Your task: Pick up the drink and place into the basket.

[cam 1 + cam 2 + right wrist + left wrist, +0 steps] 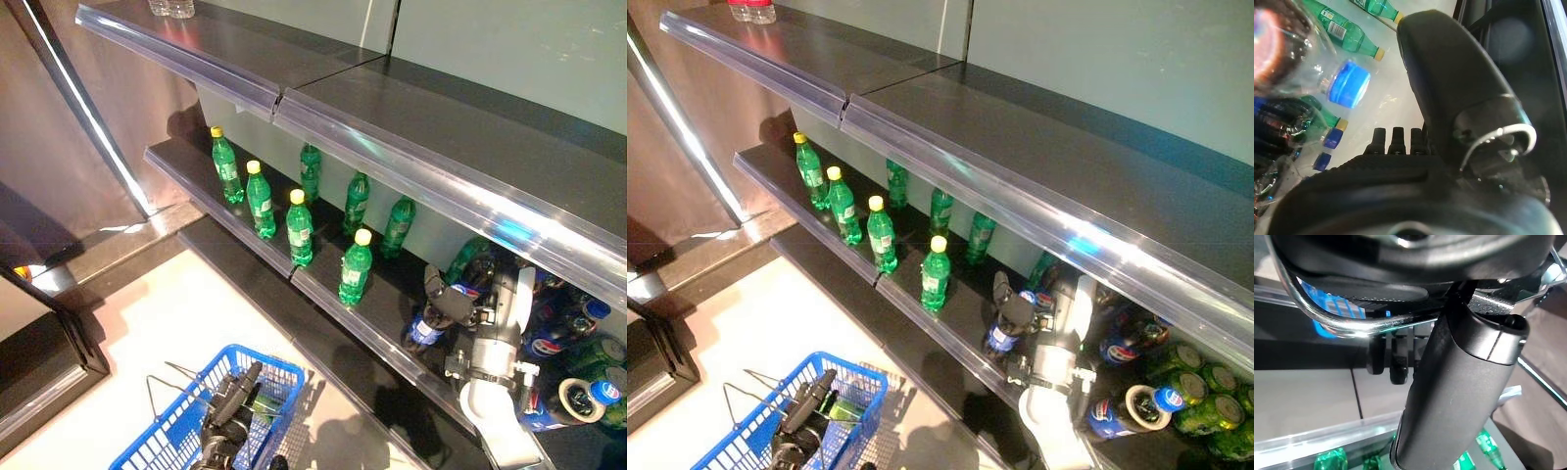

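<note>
A dark cola bottle [425,330] with a blue label stands near the front edge of the lower shelf [333,294]. My right hand [454,305] is right beside and above its top, fingers relaxed and not closed round it. In the right wrist view the blue-capped bottle [1344,83] lies past the fingers [1396,138], outside the gap to the thumb [1449,73]. My left hand [231,399] is shut on the wire handles [1327,318] of the blue basket [176,431], which hangs low at the left. A green drink [847,411] lies in it.
Green bottles with yellow caps [299,227] stand in rows on the lower shelf to the left of my right hand. Cola bottles and green cans stand close together at the right. The upper shelf [392,117] overhangs them. Pale floor [147,323] lies below.
</note>
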